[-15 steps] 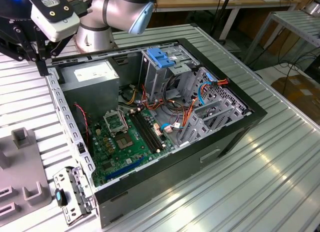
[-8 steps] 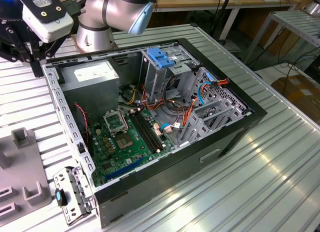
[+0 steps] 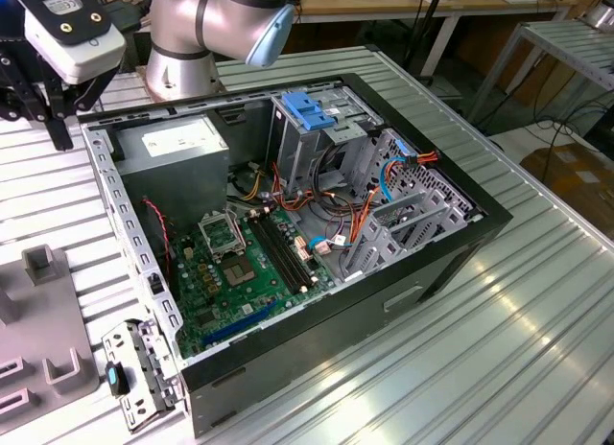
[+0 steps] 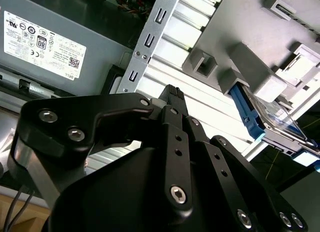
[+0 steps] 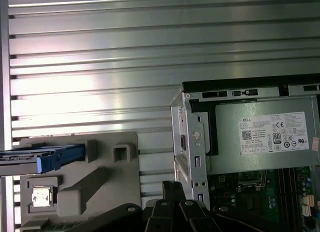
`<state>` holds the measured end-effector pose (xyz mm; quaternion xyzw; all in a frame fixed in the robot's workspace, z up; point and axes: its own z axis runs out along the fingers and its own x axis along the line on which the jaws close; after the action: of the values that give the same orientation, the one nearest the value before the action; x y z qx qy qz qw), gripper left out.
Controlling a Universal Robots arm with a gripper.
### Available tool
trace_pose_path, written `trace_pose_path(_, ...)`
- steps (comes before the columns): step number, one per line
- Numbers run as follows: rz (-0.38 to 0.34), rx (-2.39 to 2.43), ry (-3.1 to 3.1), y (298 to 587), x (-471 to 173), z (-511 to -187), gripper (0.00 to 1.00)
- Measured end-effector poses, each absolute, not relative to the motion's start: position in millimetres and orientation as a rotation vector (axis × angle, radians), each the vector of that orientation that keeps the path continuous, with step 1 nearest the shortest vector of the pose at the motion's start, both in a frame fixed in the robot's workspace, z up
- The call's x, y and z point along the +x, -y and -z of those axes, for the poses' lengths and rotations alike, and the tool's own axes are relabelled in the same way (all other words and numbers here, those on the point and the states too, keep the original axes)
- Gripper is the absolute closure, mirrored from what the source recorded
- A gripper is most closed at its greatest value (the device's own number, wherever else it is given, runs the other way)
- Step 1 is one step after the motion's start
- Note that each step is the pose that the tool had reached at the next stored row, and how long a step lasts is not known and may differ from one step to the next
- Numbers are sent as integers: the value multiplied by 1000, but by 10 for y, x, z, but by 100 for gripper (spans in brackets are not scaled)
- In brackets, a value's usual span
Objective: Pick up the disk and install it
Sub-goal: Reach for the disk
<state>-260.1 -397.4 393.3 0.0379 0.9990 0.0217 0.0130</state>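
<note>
**While the disk (image 4: 282, 123) sits in its holder, my claw (image 4: 172, 94) is empty**

Since I am not holding anything, the job has hardly begun. In the second wrist view my claw's two fingers are pressed together with nothing between them. In the exterior view I hang at the upper left of the frame, over the tabletop (image 3: 537, 349), just beside the open computer case (image 3: 422, 282). The disk stands on its edge in a blue frame, stuck in the grey holder (image 5: 100, 192) on the tabletop, near the case but outside it. My claw is not touching it. I think both parts are left to do: the pick-up, and putting it in the drive cage (image 3: 317, 128) with the blue top.
</note>
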Motion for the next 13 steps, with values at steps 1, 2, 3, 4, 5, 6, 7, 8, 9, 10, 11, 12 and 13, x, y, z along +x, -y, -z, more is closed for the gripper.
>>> trace_pose_path(1,-68,118,-3113,3974,-2609,-3933,89)
trace_pose_path(2,-68,118,-3113,3974,-2617,-3933,89)
trace_pose_path(3,-68,118,-3112,3974,-2628,-3932,89)
trace_pose_path(4,-68,118,-3112,3974,-2640,-3932,89)
trace_pose_path(5,-68,118,-3113,3974,-2649,-3933,89)
trace_pose_path(6,-68,118,-3112,3974,-2659,-3932,89)
trace_pose_path(7,-68,118,-3113,3974,-2667,-3933,89)
trace_pose_path(8,-68,118,-3113,3974,-2680,-3933,89)
trace_pose_path(9,-68,118,-3112,3974,-2689,-3932,89)
trace_pose_path(10,-68,118,-3113,3974,-2700,-3933,89)
trace_pose_path(11,-68,118,-3112,3973,-2709,-3932,89)
trace_pose_path(12,-68,118,-3112,3973,-2726,-3932,89)
trace_pose_path(13,-68,118,-3112,3973,-2734,-3932,89)
